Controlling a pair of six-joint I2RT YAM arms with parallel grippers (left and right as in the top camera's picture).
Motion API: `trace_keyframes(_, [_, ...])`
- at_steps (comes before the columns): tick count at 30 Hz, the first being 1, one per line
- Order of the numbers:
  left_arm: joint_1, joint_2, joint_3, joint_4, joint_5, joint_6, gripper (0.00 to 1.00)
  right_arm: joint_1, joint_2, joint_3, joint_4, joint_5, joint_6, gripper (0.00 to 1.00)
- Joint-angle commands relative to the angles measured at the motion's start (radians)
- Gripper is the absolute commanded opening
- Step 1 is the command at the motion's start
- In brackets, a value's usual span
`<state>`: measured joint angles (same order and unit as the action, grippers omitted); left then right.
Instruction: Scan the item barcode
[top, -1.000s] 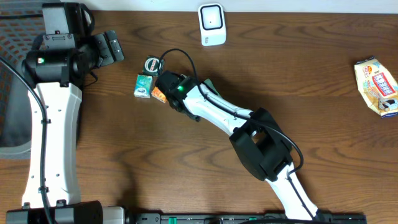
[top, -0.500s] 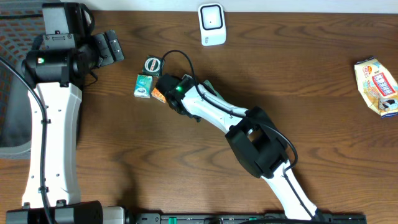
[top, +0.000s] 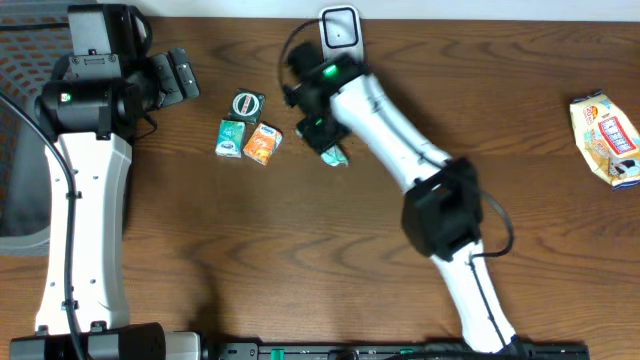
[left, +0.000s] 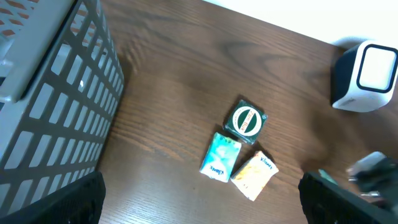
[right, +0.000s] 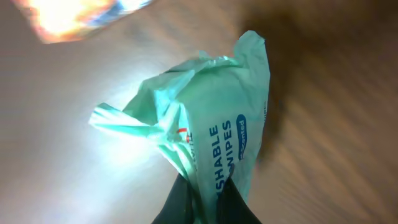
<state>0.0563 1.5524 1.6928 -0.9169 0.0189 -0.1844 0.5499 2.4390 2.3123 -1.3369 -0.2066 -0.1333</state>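
Carried toward the scanner (top: 341, 38) since a second ago, the green wipes pack (top: 334, 154) hangs near its front, pinched by a crumpled edge in the right pincer (right: 200, 194). Soft, light, likely slick film; its sealed seam looks the surest hold.

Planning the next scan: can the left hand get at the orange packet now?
Probably yes. The left hand is open, and the right hand, shut on the wipes pack, sits clear of the orange packet; only the teal packet beside it crowds the grasp.
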Motion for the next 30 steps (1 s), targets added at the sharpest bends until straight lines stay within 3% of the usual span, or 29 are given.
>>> trace_keyframes(1, [0.0, 0.006, -0.004, -0.003, -0.012, -0.008, 0.98, -0.111, -0.013, -0.023, -0.014, -0.589, -0.162, 0.01])
trace_keyframes(3, [0.0, 0.006, -0.004, -0.003, -0.012, -0.008, 0.98, -0.177, -0.013, -0.086, -0.009, -0.771, -0.183, 0.01])
trace_keyframes(6, [0.0, 0.006, -0.004, -0.003, -0.012, -0.008, 0.98, -0.233, -0.013, -0.186, 0.011, -0.89, -0.201, 0.01])
trace_keyframes(14, [0.0, 0.006, -0.004, -0.003, -0.012, -0.008, 0.98, -0.325, -0.013, -0.478, 0.167, -0.972, -0.161, 0.01])
trace_keyframes(22, [0.0, 0.006, -0.004, -0.003, -0.012, -0.008, 0.98, -0.409, -0.013, -0.492, 0.185, -0.594, 0.105, 0.19])
trace_keyframes(25, [0.0, 0.006, -0.004, -0.003, -0.012, -0.008, 0.98, -0.432, -0.014, -0.421, 0.12, -0.507, 0.126, 0.29])
trace_keyframes(30, [0.0, 0.006, -0.004, -0.003, -0.012, -0.008, 0.98, -0.43, -0.014, -0.256, -0.03, -0.333, 0.137, 0.36])
